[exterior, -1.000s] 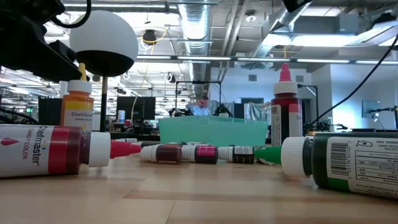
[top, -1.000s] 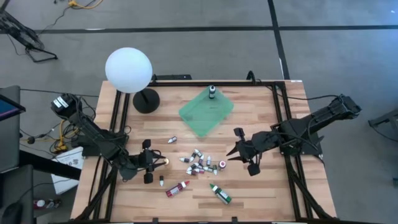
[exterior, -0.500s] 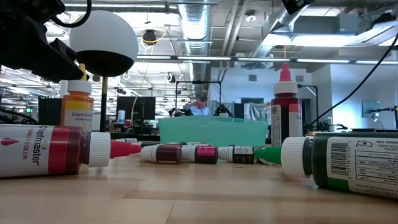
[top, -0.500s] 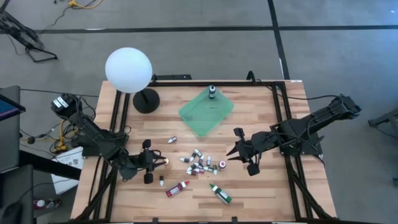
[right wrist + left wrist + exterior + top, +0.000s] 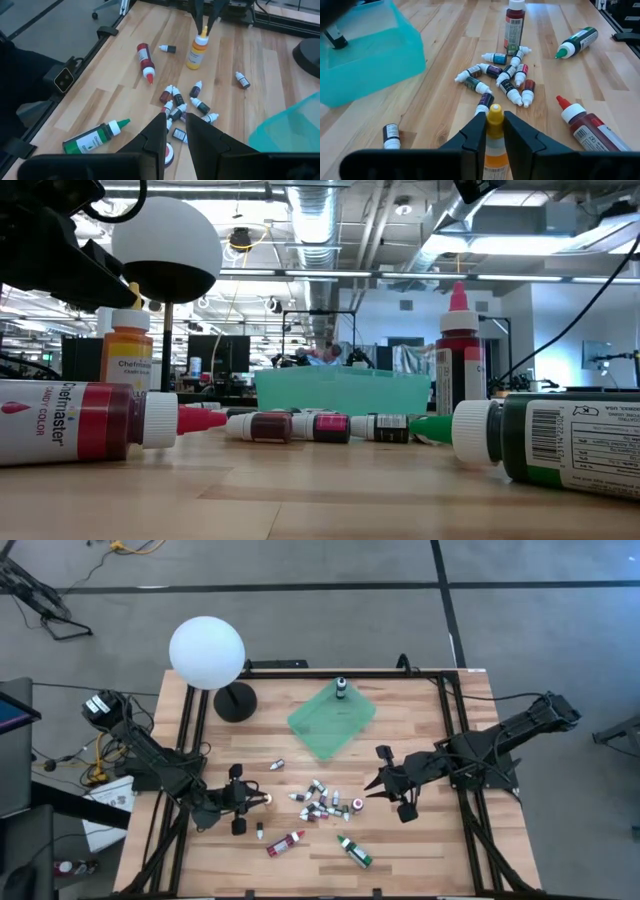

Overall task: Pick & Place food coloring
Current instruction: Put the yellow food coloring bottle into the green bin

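Wooden table [image 5: 420, 850] under a lab ceiling; landmark is the green tray [image 5: 331, 718], lying near the table's far edge.

Largest item: white globe lamp [image 5: 207, 652], left of the tray. Left arm reaches in from the left, well short of the tray on its near side. Left gripper [image 5: 494, 131] is closed on the orange bottle [image 5: 494, 145], fingers [image 5: 476, 134] clamping the yellow cap itself; the bottle stands upright. Right gripper [image 5: 383, 784] waits nearer than the tray and to its right, above a red-capped bottle [image 5: 169, 154]; its fingers appear nearly together with nothing between them.

Remaining bottles: green bottle [image 5: 354, 851] and red bottle [image 5: 285, 843] lie farthest from the tray at the near edge; a vial cluster [image 5: 322, 802] sits between the grippers; one vial [image 5: 341, 689] stands at the tray's far corner.

Judgement: lift straight up before travelling, clearing the cluster, and keep the bottle vertical until over the tray.

Not determinable: whether the orange bottle's base touches the table; vial labels.
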`<action>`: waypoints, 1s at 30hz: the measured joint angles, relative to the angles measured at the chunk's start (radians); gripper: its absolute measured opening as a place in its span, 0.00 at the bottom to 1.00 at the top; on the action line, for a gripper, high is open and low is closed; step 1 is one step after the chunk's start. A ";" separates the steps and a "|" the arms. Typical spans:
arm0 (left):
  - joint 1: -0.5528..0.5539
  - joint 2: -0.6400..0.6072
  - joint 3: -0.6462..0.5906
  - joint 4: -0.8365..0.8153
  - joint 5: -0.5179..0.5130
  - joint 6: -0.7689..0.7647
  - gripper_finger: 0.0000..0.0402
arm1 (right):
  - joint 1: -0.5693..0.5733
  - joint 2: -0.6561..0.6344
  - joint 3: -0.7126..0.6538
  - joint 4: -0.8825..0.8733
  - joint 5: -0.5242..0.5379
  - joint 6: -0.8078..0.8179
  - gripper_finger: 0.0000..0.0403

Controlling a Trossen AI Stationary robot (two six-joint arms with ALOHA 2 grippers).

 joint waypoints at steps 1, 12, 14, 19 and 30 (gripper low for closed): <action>0.000 0.000 0.000 0.000 0.000 0.001 0.13 | 0.000 0.000 0.000 0.000 0.000 0.000 0.16; 0.000 0.000 0.000 0.010 -0.007 0.004 0.11 | 0.000 0.000 0.000 0.000 0.000 0.000 0.16; 0.000 0.000 0.000 0.020 -0.016 0.005 0.11 | 0.000 0.000 0.000 -0.001 0.000 0.000 0.16; 0.007 0.000 0.000 0.050 -0.042 0.006 0.11 | 0.000 0.000 0.000 -0.006 0.000 0.000 0.16; 0.123 0.000 0.000 0.248 -0.019 0.122 0.11 | 0.000 0.000 0.000 -0.030 -0.001 0.018 0.16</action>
